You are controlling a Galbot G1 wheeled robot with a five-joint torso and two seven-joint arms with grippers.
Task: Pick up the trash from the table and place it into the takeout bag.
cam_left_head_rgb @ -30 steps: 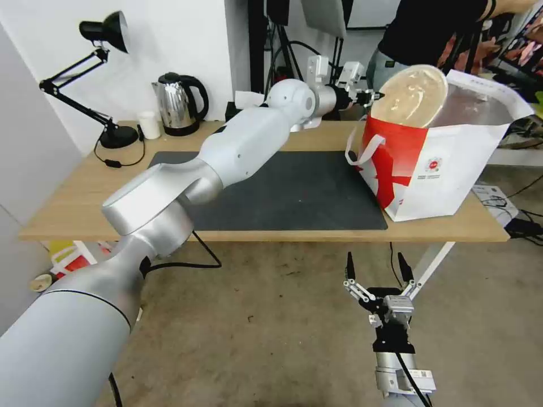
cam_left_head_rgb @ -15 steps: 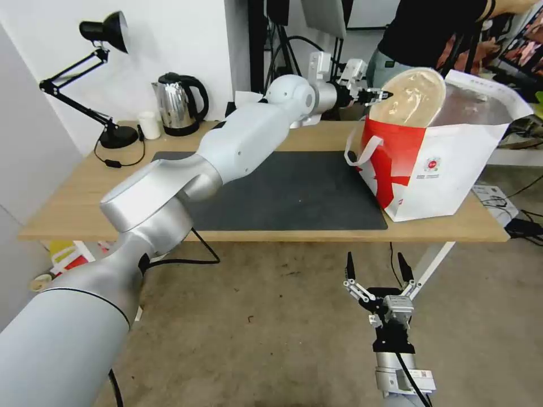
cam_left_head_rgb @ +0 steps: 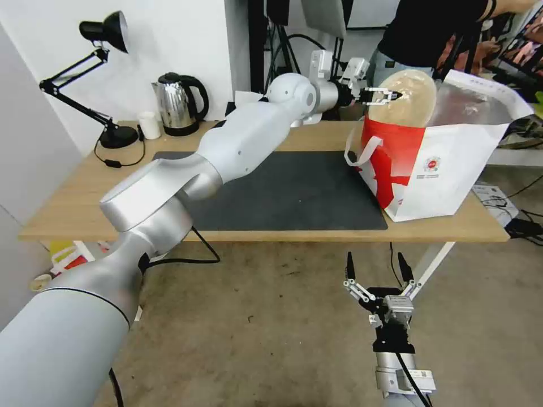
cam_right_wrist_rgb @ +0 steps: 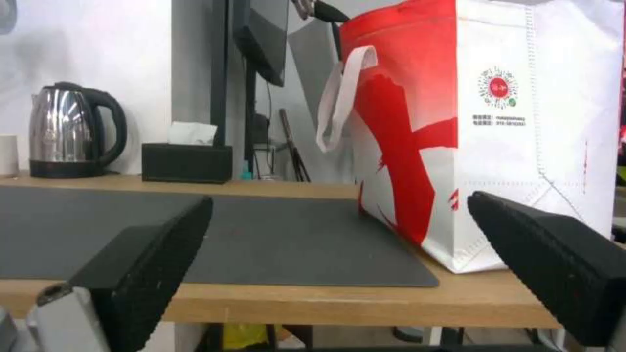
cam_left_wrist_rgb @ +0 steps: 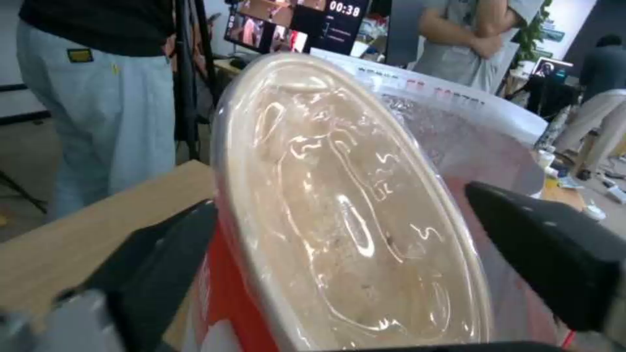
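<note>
Left gripper (cam_left_head_rgb: 390,95) at takeout bag (cam_left_head_rgb: 452,164) mouth, jaws spread astride tilted beige lidded bowl (cam_left_head_rgb: 408,97). Right gripper (cam_left_head_rgb: 376,271) parked below worktop (cam_left_head_rgb: 73,203), jaws spread, empty.

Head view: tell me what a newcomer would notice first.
The long silver left arm stretches across the table, its left gripper open at the beige lidded bowl, which stands tilted in the mouth of the takeout bag at the table's right end. The right gripper hangs open, low before the table.
</note>
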